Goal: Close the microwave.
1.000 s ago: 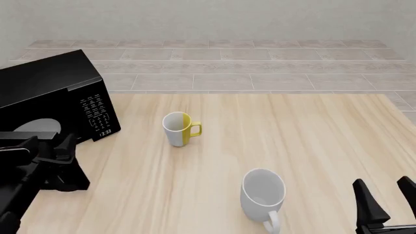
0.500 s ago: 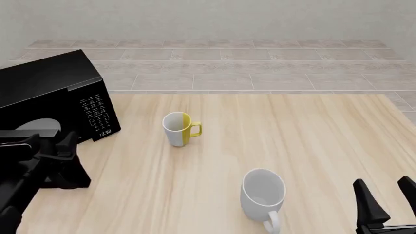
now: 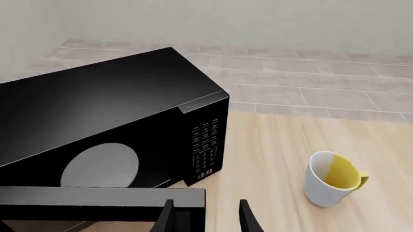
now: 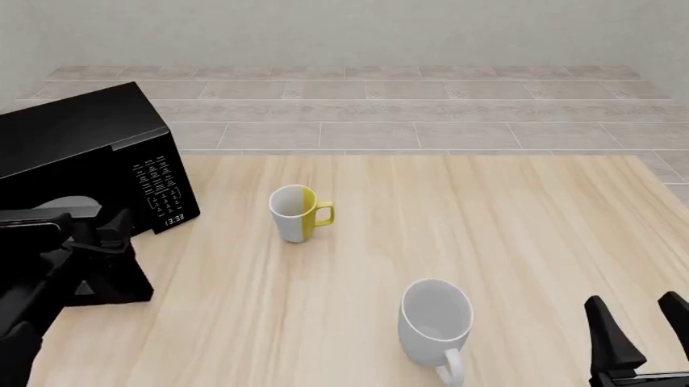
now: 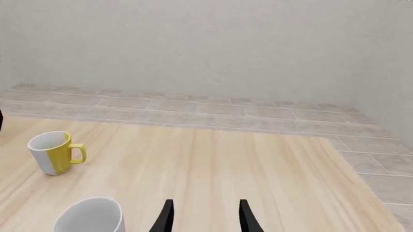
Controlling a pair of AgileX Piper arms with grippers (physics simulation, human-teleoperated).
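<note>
Lower right of the front view: right gripper (image 4: 644,326), fingers spread, holding nothing, idle. Lower centre: white mug (image 4: 436,326). Lower left: left gripper (image 3: 205,216), fingers apart, at the free edge of the open microwave door (image 3: 103,203). Mid frame: yellow-and-white mug (image 4: 298,212). Upper left: microwave (image 4: 92,157). Judged heavy and rigid; the hinged door should swing under a push near its free edge.
</note>
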